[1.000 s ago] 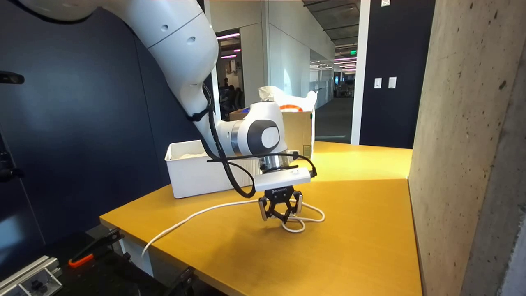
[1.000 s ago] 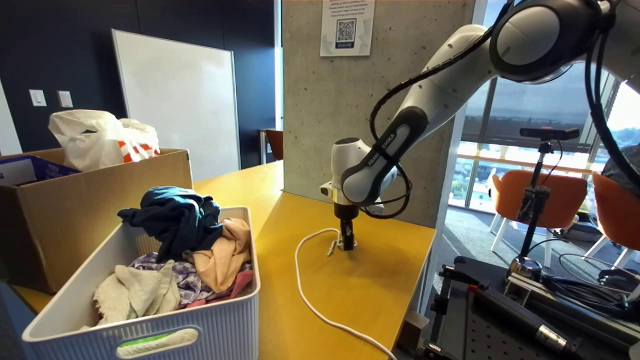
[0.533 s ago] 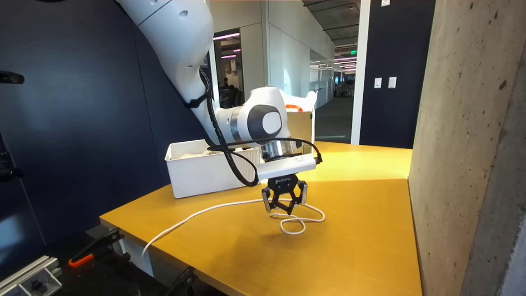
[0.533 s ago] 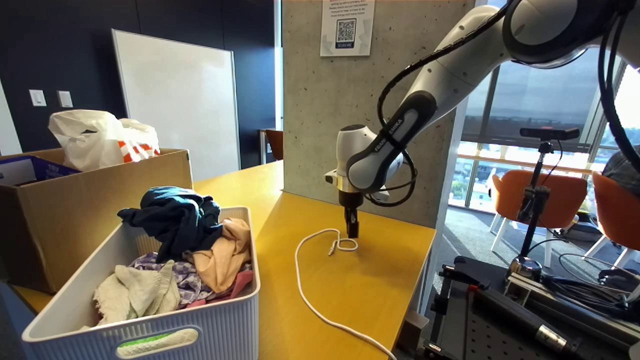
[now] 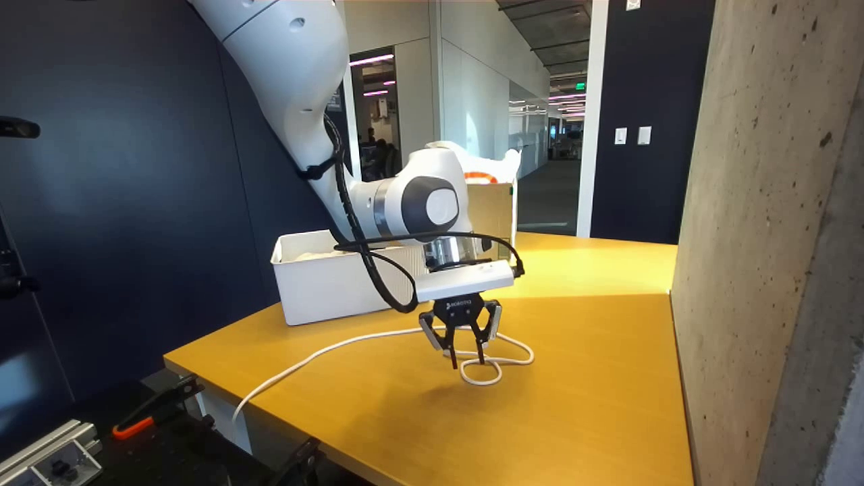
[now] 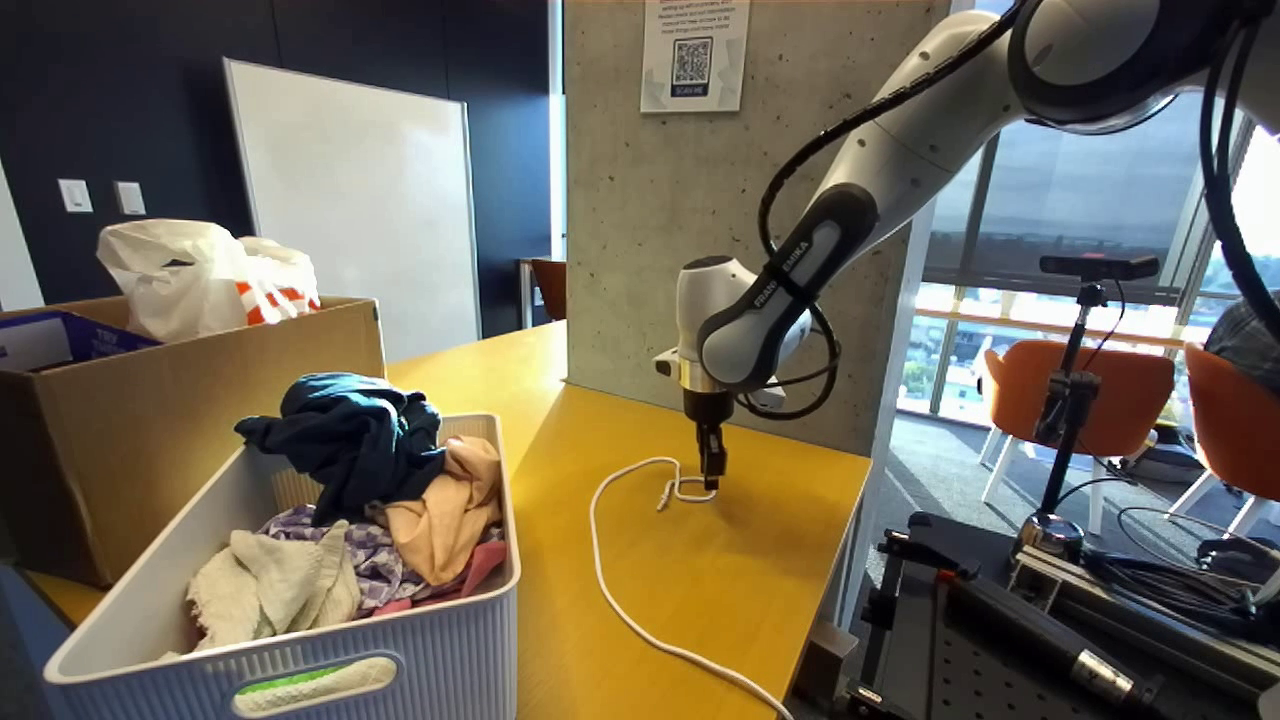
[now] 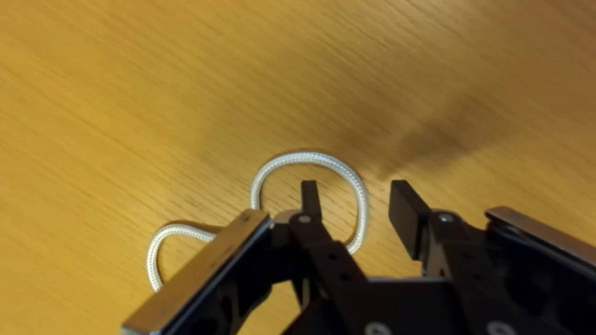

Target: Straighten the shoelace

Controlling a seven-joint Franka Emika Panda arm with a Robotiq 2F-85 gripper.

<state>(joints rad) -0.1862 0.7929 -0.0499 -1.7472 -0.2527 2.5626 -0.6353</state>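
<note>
We see the shoelace [image 7: 307, 157] as a round white cord on the tabletop [image 5: 574, 405], whose yellow-brown wood carries a fine, streaked grain. Near its loose end [image 6: 663, 502] it curls into small rounded loops; from there a long, smooth curve runs left and drops over the table edge [image 5: 297, 432] in an exterior view. The fingers of the black gripper [image 5: 468, 361] stand apart over the loops, with nothing gripped. Only the wrist view gives us the braided weave; there one fingertip [image 7: 309, 200] sits inside the outline of a loop and its partner just beyond the right side, the strand showing between them. Whether they touch lace or wood, we cannot tell. Only in an exterior view do we look down into the ribbed white bin [image 6: 450, 650], near left, and find a rumpled navy cloth [image 6: 350, 440] and a peach cloth [image 6: 455, 500]; far left of it stands a brown cardboard box [image 6: 200, 420] with crinkled white bags [image 6: 185, 280] rising from it, and at the far side a pitted concrete pillar [image 6: 620, 250].
</note>
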